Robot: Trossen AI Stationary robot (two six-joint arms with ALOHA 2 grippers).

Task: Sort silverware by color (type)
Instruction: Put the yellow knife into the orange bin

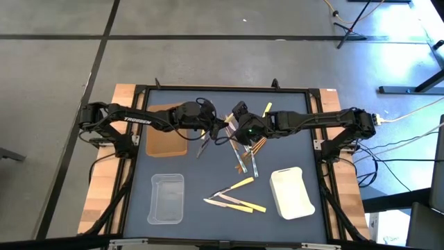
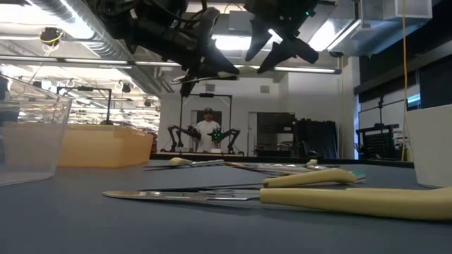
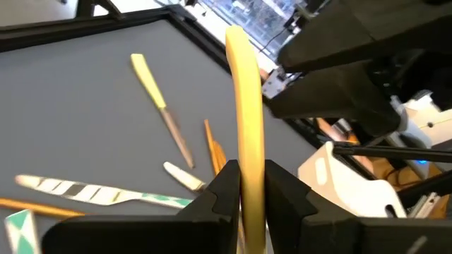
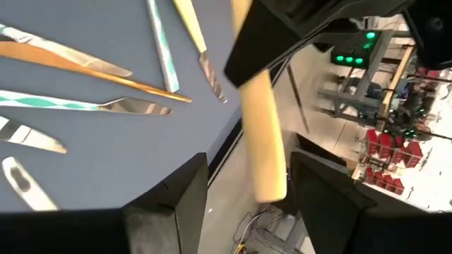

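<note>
Your left gripper (image 3: 251,194) is clamped on a yellow utensil (image 3: 245,106) held above mid-table, its free end between the spread fingers of your right gripper (image 4: 244,190). If the right closes off-centre, or the left lets go first, the utensil could drop onto the silverware pile (image 1: 244,154) below. The brown tray (image 1: 166,142), clear tray (image 1: 166,198) and white tray (image 1: 292,192) all look empty; no piece is sorted yet.
</note>
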